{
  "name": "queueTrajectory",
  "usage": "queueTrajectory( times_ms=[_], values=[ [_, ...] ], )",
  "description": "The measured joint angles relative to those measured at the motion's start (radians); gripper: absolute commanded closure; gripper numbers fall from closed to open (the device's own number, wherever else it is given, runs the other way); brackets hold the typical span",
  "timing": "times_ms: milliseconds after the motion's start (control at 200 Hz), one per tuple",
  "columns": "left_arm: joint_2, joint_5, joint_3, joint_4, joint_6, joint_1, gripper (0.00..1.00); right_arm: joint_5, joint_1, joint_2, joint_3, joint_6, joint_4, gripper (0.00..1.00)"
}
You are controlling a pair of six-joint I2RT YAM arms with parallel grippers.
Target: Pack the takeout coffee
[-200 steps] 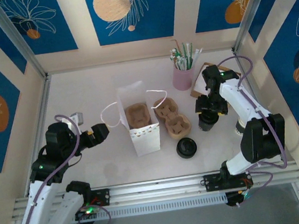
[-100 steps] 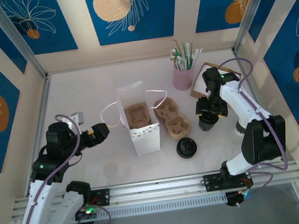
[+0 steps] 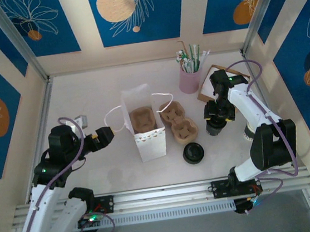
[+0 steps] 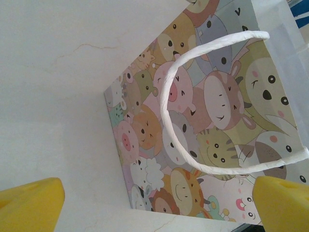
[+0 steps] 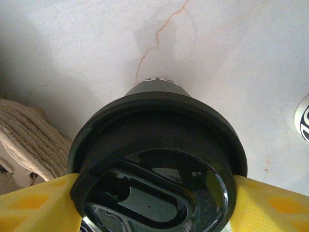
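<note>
The takeout coffee (image 3: 214,129) stands on the table right of the cardboard carriers, its black sip lid (image 5: 159,159) on top and a dark band of its side showing beyond the lid. My right gripper (image 3: 215,119) comes down over it. Both yellow fingers (image 5: 34,203) press in at either side under the lid's rim, so my right gripper (image 5: 154,203) is closing on the cup. The white paper bag (image 3: 145,125) stands open at table centre. My left gripper (image 3: 105,137) is open beside its printed animal side (image 4: 207,121), holding nothing.
One brown pulp carrier (image 3: 142,119) sits inside the bag and another (image 3: 178,123) lies just right of it. A loose black lid (image 3: 193,153) lies near the front. A pink cup of straws (image 3: 190,79) and a brown board (image 3: 211,90) stand behind the right arm.
My right gripper's fingers have drawn in round the lidded cup. The left arm has barely shifted, and the bag and carriers stay put.
</note>
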Motion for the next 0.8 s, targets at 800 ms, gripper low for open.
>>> queueTrajectory(
  times_ms=[800],
  values=[
    [0.001, -0.006, -0.016, 0.008, 0.0, 0.0, 0.0, 0.016, 0.043, -0.117, 0.123, 0.004, -0.079, 0.37]
  ],
)
